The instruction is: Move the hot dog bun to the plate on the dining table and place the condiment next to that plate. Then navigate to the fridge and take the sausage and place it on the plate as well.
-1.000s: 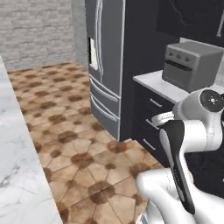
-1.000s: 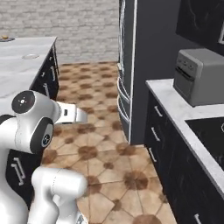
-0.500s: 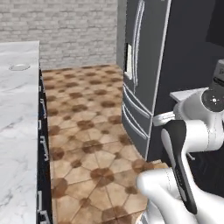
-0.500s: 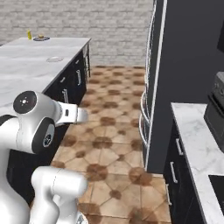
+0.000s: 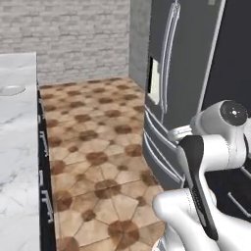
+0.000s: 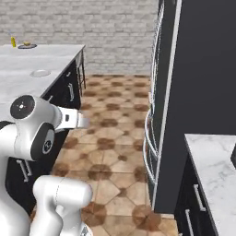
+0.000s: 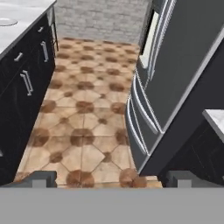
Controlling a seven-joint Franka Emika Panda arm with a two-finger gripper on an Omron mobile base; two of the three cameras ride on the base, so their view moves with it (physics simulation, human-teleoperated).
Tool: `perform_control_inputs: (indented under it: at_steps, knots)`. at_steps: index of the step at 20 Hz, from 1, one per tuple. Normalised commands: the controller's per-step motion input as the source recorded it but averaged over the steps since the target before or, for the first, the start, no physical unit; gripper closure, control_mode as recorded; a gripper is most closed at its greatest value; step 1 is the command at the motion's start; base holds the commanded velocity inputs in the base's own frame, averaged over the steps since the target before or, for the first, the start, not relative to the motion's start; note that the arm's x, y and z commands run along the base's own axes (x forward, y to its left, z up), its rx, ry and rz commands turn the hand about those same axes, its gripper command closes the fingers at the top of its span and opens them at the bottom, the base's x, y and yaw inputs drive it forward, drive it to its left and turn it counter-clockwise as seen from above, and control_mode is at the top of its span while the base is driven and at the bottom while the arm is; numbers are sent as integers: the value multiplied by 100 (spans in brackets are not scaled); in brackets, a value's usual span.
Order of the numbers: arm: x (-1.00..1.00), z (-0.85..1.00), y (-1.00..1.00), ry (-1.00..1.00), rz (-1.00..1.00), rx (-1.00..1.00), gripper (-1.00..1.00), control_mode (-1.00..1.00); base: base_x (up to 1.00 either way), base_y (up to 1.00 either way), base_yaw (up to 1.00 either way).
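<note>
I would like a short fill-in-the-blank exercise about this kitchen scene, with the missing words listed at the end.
1. The doors of the fridge are ____.
2. The end effector is open and holds ____.
3. The condiment stands on the dining table; its colour is ____.
4. The floor between the dining table and the fridge is covered with brown ____.

Missing words: closed; nothing; yellow; tiles

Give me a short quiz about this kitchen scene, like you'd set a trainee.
1. True or false: the fridge doors are shut.
2. What stands beside the plate at the far end of the dining table? A) a yellow bottle B) a red cup C) a pan
3. Is the hand holding anything?

Key:
1. True.
2. A: the yellow bottle.
3. No; its fingers stand wide apart with floor between them.
</note>
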Motion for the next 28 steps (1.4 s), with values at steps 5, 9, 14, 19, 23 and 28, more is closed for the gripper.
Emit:
perform_control_inputs:
  at_steps: [5,9,14,19,23,28]
  knots:
    - [0,0,0,0,0,0,-100,100,94,47,-34]
    - [0,0,0,0,0,0,-100,100,72,54,-43]
    - [0,0,0,0,0,0,-100,100,59,59,-44]
    - [0,0,0,0,0,0,-100,100,51,61,-46]
    - [0,0,0,0,0,0,-100,100,37,56,-54]
    - [0,0,0,0,0,0,-100,100,18,62,-54]
